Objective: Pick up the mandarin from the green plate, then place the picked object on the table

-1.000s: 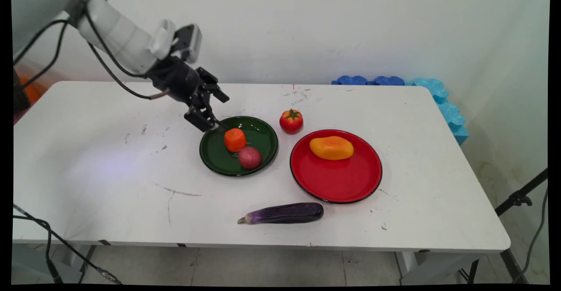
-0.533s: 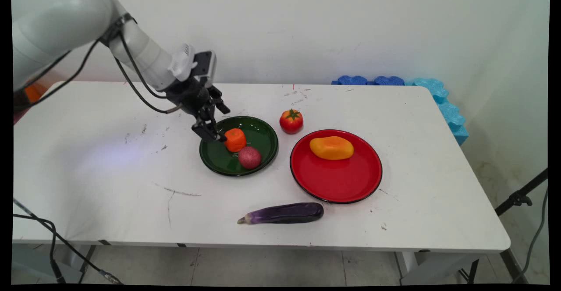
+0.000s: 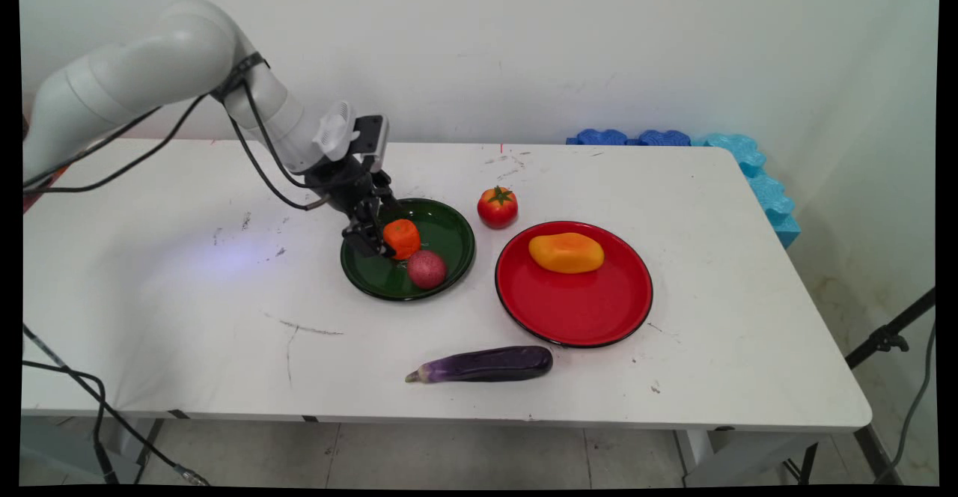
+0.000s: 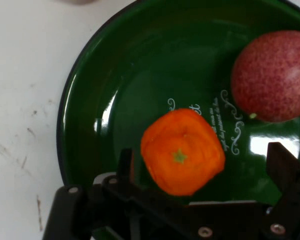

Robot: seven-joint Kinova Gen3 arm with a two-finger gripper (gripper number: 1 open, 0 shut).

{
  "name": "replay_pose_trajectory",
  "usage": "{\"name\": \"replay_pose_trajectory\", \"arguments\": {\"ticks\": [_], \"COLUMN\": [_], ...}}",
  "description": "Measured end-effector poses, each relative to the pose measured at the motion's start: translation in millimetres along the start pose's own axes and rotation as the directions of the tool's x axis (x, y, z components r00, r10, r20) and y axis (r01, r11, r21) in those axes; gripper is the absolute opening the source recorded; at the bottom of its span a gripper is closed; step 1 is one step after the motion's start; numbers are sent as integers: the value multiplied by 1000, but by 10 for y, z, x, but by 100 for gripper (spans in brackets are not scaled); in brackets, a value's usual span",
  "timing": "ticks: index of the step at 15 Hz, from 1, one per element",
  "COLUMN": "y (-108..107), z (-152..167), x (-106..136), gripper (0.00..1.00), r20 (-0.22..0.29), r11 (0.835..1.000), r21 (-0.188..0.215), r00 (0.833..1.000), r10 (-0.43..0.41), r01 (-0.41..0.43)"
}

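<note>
1. Writing: white ornate lettering is printed on the floor of the green plate (image 4: pixel 85 125). The orange block (image 4: pixel 182 151) covers most of it, and what remains cannot be read.
2. Plates: two. The green plate (image 3: pixel 449 246) lies at table centre. The red plate (image 3: pixel 584 310) lies just to its right, apart from it.
3. Contents of the green plate: two items. The orange block (image 3: pixel 402 238) sits toward the plate's left rear. A speckled reddish fruit (image 3: pixel 426 269) sits just in front of it and to its right; whether the two touch cannot be told.
4. Contents of the red plate: one yellow-orange fruit (image 3: pixel 566 252), at the rear part.
5. Loose items on the table (image 3: pixel 187 317): two. A tomato (image 3: pixel 498 206) stands behind the gap between the plates. An eggplant (image 3: pixel 486 364) lies lengthwise near the front edge, stem end to the left.
6. Gripper (image 3: pixel 380 241): one, lowered into the green plate at the orange block's left side. In the hand view the gripper (image 4: pixel 202 167) has its jaws spread, one finger on each side of the block. The left finger (image 4: pixel 124 162) is close beside the block; contact cannot be confirmed. The right finger stands clear of it.
7. Cut off: the fruit (image 4: pixel 272 75) runs past the hand view's right edge. The plate rim is cut by the top and right edges.
8. Background: blue foam pieces (image 3: pixel 748 160) line the wall at the table's far right corner. Their count cannot be told.
</note>
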State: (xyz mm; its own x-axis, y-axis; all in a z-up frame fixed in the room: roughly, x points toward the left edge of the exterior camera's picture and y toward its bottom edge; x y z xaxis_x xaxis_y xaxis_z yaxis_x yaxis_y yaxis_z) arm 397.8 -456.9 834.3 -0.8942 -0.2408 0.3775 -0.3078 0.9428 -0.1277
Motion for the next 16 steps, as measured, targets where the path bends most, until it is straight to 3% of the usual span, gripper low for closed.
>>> {"name": "replay_pose_trajectory", "arguments": {"ticks": [6,7,16], "y": [-57,-62,-108], "z": [180,202,214], "x": [8,10,20], "gripper": [100,0,0], "r20": [-2,-3,-23], "r11": [1000,1000,1000], "r21": [-9,-10,11], "r00": [1000,1000,999], "r10": [11,11,-25], "r01": [-11,-11,25]}}
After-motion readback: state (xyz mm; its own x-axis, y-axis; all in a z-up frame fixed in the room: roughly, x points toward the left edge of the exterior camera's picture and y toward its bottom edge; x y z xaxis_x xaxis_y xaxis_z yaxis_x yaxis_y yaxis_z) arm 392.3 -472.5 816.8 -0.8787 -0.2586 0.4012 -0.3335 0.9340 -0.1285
